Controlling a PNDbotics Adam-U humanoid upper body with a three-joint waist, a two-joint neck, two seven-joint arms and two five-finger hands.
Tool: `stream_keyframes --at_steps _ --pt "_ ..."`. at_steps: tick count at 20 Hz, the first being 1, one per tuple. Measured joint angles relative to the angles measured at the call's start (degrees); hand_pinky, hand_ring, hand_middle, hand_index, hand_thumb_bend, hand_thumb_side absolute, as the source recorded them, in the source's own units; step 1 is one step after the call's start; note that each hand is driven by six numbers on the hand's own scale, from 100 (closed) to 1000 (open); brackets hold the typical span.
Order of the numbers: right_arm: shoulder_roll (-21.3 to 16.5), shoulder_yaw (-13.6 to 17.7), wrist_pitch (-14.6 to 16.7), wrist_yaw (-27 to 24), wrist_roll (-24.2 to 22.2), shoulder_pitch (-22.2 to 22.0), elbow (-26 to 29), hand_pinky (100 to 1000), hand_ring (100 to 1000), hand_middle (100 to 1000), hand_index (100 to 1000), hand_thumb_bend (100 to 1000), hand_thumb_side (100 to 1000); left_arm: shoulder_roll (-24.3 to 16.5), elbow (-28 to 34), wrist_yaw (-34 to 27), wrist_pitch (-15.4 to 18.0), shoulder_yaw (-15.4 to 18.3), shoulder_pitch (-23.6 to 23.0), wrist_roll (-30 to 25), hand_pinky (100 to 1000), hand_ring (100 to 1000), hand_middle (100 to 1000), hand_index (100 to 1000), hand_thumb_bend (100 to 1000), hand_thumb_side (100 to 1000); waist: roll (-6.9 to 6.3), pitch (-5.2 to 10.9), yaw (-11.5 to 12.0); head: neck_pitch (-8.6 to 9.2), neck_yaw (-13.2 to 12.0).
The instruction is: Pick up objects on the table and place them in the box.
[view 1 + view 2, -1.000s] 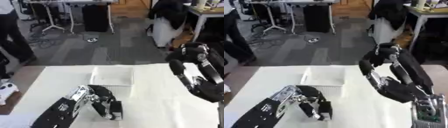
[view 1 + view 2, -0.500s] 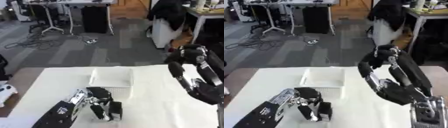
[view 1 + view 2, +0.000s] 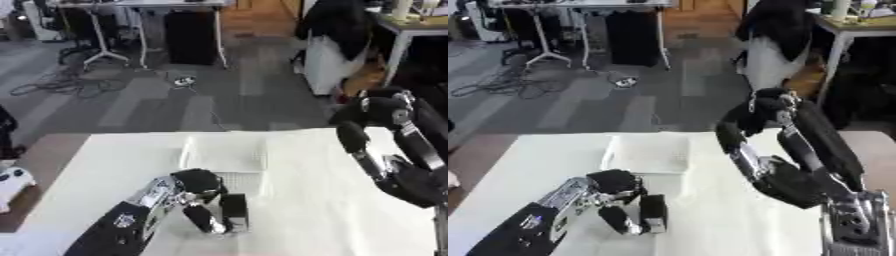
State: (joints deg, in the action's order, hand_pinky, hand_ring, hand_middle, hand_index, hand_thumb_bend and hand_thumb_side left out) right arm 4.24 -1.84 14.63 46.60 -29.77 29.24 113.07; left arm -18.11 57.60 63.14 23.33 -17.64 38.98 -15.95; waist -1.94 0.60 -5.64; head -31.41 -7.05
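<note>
The left hand [image 3: 206,200] sits low on the white table [image 3: 105,165], at about 7 o'clock from the table's middle, its arm coming up from the lower left corner. Its fingers and thumb are curled down around a dark, upright, block-like object [image 3: 233,212], with the thumb on the near left side and the fingers over the top and back. The object stands on or just above the tabletop; whether it touches the surface cannot be told. It is black with a paler strip low on its face, and nothing more of it can be made out.

The box [image 3: 224,152] is a shallow white container with low walls, lying at 12 o'clock from the left hand, just beyond it toward the far edge of the table. Its near rim is close to the back of the hand, and the dark object is outside it, on the near side. The inside of the box looks white, and no contents can be made out.

The right arm [image 3: 798,165] rises from the lower right corner and bends high above the table's right side, at about 3 o'clock from the box. Its black upper part arches over the far table edge. The right hand can be picked out at the end of the arm, partly open and holding nothing.
</note>
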Motion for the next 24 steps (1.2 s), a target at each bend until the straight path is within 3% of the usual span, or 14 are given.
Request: stream_keyframes --at_steps 15,24 --pt "0.00 0.01 0.00 0.00 0.00 0.00 0.00 421 423 437 605 313 1000 -0.10 1.57 -1.90 -0.87 0.05 -0.39 4.00 100 107 155 439 100 769 -0.04 0.03 0.18 -0.55 0.00" --pt "-0.03 0.20 -0.11 0.12 0.04 -0.01 0.00 421 423 437 605 312 1000 -3.88 8.90 -7.37 -3.01 0.78 -0.97 2.92 100 100 118 424 100 760 -0.20 0.23 0.53 -0.58 0.59"
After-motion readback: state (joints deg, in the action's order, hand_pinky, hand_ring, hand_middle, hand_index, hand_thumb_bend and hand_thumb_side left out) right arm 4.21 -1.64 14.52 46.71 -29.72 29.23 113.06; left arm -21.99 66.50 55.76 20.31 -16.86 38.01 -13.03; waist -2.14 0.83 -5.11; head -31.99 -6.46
